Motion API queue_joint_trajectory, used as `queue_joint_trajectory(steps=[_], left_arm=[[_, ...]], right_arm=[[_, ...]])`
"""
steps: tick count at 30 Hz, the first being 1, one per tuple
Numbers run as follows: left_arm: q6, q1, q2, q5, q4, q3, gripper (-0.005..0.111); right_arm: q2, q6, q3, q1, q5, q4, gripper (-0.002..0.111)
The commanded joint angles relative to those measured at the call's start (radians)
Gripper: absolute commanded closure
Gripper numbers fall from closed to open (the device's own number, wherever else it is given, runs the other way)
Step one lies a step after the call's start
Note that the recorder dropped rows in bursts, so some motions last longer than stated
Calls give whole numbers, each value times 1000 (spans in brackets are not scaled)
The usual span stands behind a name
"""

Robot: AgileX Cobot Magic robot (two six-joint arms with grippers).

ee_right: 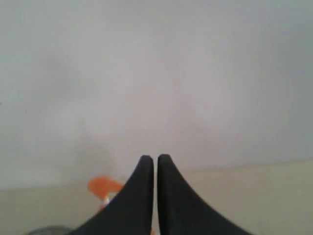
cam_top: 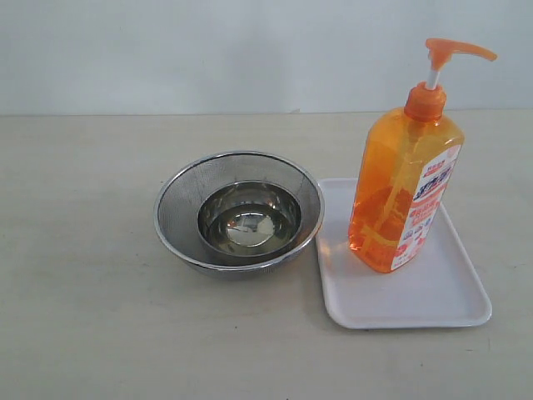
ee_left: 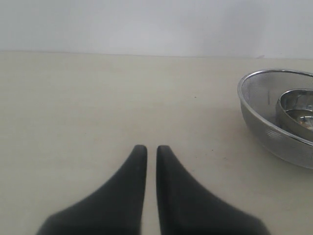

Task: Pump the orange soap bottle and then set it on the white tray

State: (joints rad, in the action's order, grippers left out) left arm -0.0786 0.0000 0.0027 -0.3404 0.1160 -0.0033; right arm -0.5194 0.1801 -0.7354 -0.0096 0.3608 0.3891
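Note:
The orange soap bottle (cam_top: 404, 196) stands upright on the white tray (cam_top: 433, 296) at the right of the table, its orange pump head (cam_top: 450, 52) raised on the white stem. Neither arm shows in the exterior view. In the left wrist view my left gripper (ee_left: 151, 148) is shut over bare table with nothing between its black fingers. My right gripper (ee_right: 156, 157) is shut too and holds nothing. The pump head (ee_right: 101, 186) shows blurred beside its fingers, apart from them.
A round steel mesh bowl (cam_top: 239, 212) with a smaller steel bowl (cam_top: 250, 219) inside stands left of the tray, almost touching it. Its rim (ee_left: 254, 112) shows at the side of the left wrist view. A pale wall runs behind the table.

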Motion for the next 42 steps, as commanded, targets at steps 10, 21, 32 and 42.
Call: queue_joint_trajectory(steps=[10,21,32,42], left_arm=[[3,0,-3,2,7,3,100],[3,0,-3,2,7,3,100],[3,0,-3,2,7,3,100],[3,0,-3,2,7,3,100]], right_arm=[[-268,1249,195,356,-394,1103,108],[-549,233,388,691,-1122,182,108],[-760,139,490,691,-1497,97,108],[-760,135,464,691,-1420,94,46]])
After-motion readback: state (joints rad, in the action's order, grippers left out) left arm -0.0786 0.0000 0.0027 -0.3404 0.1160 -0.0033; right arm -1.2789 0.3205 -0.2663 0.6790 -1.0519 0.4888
